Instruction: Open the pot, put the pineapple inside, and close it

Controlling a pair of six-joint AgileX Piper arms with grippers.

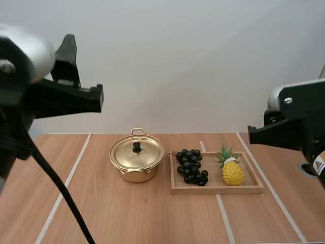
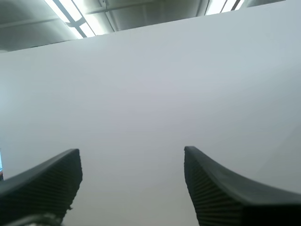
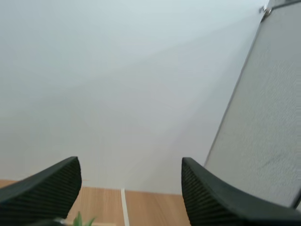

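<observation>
Resting on the right half of the wooden tray [image 1: 218, 190], the pineapple [image 1: 232, 173] is being touched by neither end effector. Its yellow body is lying nearest the tray's right rim, with the green crown pointing toward the far side. Just beside it, on the left half of the same tray, a bunch of dark grapes [image 1: 191, 166] is being carried, parted from the pineapple by a narrow bare strip of wood.

Just left of the tray, the golden pot [image 1: 136, 172] is being kept closed by its lid [image 1: 137, 152], which is sitting flat on the rim with a black knob [image 1: 136, 147] at its centre. The pot's loop handles are facing near and far. Pot and tray are being borne by the wooden counter [image 1: 152, 218], which is being crossed by white tape lines [image 1: 64, 185].

The left end effector [image 2: 131, 188] is being held high above the counter's left side, well apart from the pot. Its fingers [image 2: 47, 183] are spread wide, ribbed inner faces turned to each other, with nothing between them. The right end effector [image 3: 130, 193] is being held raised over the counter's right side, beyond the tray's right end, likewise spread and empty. In the right wrist view, the pineapple's green leaf tips are being glimpsed close to one finger.
</observation>
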